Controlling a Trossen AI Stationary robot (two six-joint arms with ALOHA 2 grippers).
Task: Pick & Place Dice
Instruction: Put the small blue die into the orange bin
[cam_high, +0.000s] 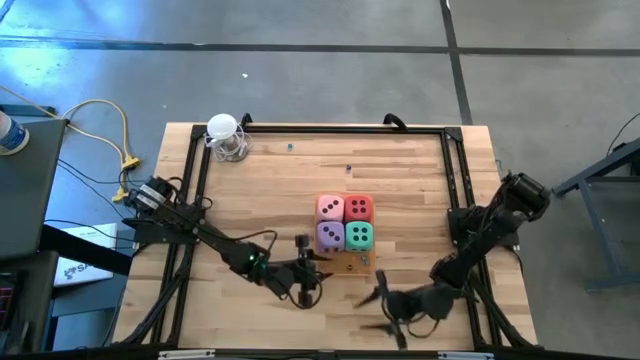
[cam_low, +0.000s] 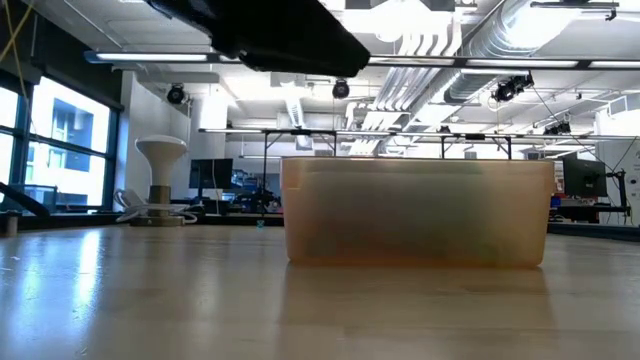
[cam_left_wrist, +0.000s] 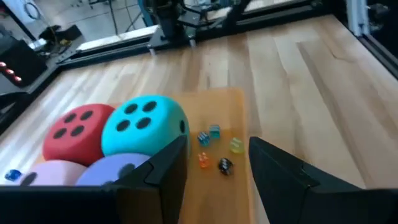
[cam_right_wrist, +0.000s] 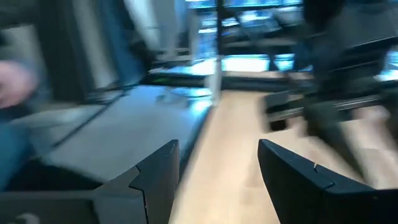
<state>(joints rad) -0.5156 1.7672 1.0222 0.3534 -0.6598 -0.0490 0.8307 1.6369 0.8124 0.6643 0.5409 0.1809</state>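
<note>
The four dice stand in a two-by-two block at mid-table: pink (cam_high: 330, 208), red (cam_high: 358, 208), lilac (cam_high: 330, 236) and teal (cam_high: 359, 236). They sit on the translucent orange tray (cam_left_wrist: 239, 102). My left gripper (cam_high: 318, 268) is open and hovers just near of the lilac die, touching nothing. In the left wrist view, my left gripper (cam_left_wrist: 217, 142) has the teal die (cam_left_wrist: 144, 124), the red die (cam_left_wrist: 78, 130) and the lilac die (cam_left_wrist: 118, 169) beside its finger. My right gripper (cam_high: 372, 312) is open near the table's near edge, blurred and holding nothing. In the right wrist view, my right gripper (cam_right_wrist: 217, 155) is empty.
Several tiny coloured dice (cam_left_wrist: 216, 149) lie on the tray's bare near end. A white lamp-like stand (cam_high: 226, 135) stands at the far left corner. A black frame (cam_high: 330, 128) rims the table. The low view shows the tray's orange wall (cam_low: 415, 215).
</note>
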